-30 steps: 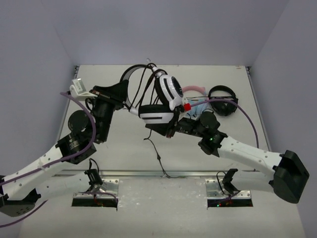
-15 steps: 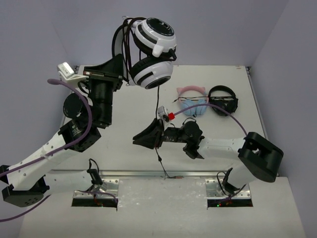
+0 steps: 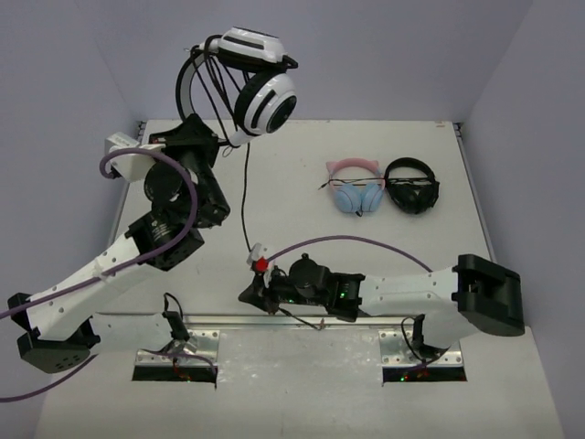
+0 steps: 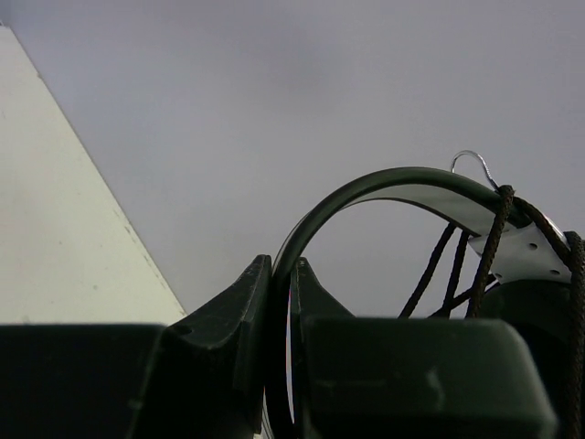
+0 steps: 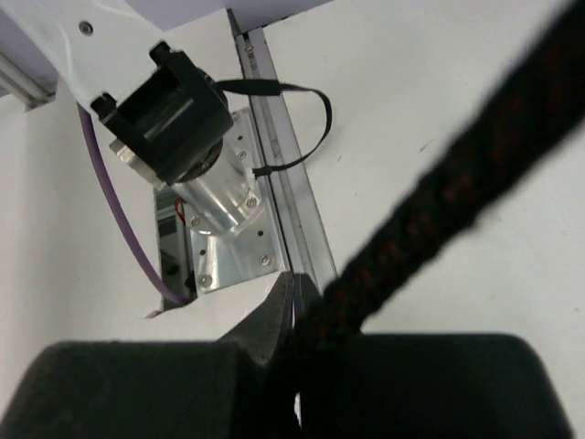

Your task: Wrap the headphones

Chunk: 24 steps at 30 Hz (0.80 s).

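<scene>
My left gripper (image 3: pixel 197 131) holds the white headphones (image 3: pixel 260 96) high above the table's far left. In the left wrist view that gripper (image 4: pixel 281 265) is shut on the black-and-white headband (image 4: pixel 402 178), and turns of black cable (image 4: pixel 489 247) cross the band by the ear cup. The thin cable (image 3: pixel 245 187) hangs straight down from the headphones to my right gripper (image 3: pixel 249 294), low over the near edge. The right gripper (image 5: pixel 294 279) is shut on the cable (image 5: pixel 457 174), which runs up to the right from its jaws. A short tail of cable (image 3: pixel 306 320) lies along the rail.
Pink-and-blue cat-ear headphones (image 3: pixel 355 187) and all-black headphones (image 3: pixel 411 187) lie side by side at the far right of the table. A metal rail (image 3: pixel 228 322) runs along the near edge, with the left arm's base mount (image 5: pixel 219 215) just on the near side of it. Grey walls close in three sides.
My left arm has lifted the headphones a little higher and swung them to the upper left. My right gripper let go, slid down the cable toward the near edge and shut on it again.
</scene>
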### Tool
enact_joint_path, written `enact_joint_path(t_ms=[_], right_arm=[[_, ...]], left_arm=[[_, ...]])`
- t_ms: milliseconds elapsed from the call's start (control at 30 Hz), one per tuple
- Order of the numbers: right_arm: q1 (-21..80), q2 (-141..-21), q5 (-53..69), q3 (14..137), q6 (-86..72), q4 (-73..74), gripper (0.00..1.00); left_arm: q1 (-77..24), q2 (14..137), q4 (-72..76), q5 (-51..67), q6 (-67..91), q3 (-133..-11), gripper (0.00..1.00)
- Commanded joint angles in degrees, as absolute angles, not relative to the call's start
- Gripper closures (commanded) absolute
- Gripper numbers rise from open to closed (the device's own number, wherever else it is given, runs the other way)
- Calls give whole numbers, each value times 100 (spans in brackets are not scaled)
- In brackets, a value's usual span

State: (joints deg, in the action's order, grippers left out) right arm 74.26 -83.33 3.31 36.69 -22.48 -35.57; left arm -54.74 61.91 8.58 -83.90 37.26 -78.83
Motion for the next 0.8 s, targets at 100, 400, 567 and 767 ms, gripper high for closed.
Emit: enact_joint_path(t_ms=[100, 400, 567, 767], right_arm=[[8287, -7727, -739, 5325, -950, 223, 99], [9386, -7189, -940, 6888, -238, 2588, 99], [9475, -7444, -1931, 8453, 359, 3848, 99], [9457, -7612, -3259, 9474, 1062, 4921, 99]], left_arm=[[-4730, 6785, 817, -9126, 3393, -8218, 100], [-3982, 7181, 1571, -7816, 2217, -7044, 100], [-3859, 6865, 2794, -6719, 1566, -5662, 100], [-3850, 6522, 3374, -5065, 1432, -3914, 100]])
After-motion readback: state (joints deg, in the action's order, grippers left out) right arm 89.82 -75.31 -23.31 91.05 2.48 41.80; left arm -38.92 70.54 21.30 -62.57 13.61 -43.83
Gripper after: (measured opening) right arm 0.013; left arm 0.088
